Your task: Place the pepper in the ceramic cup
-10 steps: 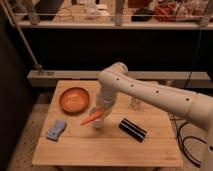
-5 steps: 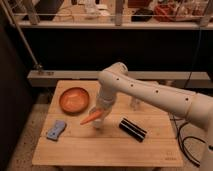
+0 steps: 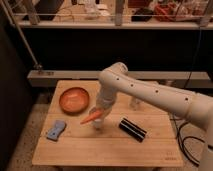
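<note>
My gripper (image 3: 100,113) hangs from the white arm over the middle of the wooden table (image 3: 105,150). It is shut on the orange-red pepper (image 3: 91,118), which sticks out to the left with its pointed tip low. The pale ceramic cup (image 3: 98,125) stands right under the gripper, and the gripper and pepper partly hide it. The pepper's thick end is at the cup's top; I cannot tell whether it is inside.
A wide orange bowl (image 3: 74,99) sits at the back left. A blue-grey object (image 3: 56,129) lies at the front left. A black bar (image 3: 132,129) lies to the right of the cup. A small clear glass item (image 3: 135,103) stands behind the arm.
</note>
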You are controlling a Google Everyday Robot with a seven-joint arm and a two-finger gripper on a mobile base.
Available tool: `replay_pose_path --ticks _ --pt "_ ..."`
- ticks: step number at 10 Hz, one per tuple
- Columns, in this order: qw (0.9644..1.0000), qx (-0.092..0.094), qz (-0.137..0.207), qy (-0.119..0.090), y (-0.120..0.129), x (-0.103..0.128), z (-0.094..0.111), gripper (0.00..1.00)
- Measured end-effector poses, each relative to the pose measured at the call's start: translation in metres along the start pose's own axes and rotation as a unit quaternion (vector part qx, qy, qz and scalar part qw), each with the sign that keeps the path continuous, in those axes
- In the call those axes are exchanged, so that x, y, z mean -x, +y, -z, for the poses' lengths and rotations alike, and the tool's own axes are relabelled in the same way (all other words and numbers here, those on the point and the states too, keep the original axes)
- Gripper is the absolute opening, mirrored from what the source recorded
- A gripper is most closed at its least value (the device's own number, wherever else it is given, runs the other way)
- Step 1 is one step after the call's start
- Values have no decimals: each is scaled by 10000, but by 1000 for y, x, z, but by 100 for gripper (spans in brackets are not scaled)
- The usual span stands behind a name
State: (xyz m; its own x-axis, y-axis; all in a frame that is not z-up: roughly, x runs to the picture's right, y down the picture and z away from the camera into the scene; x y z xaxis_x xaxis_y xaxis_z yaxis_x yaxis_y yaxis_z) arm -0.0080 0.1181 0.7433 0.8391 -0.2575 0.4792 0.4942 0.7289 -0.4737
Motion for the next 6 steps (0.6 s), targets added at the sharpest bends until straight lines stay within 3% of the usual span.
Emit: replay_pose_path --ticks 6 --pt "10000 -22 -92 -7 -3 -2 -1 33"
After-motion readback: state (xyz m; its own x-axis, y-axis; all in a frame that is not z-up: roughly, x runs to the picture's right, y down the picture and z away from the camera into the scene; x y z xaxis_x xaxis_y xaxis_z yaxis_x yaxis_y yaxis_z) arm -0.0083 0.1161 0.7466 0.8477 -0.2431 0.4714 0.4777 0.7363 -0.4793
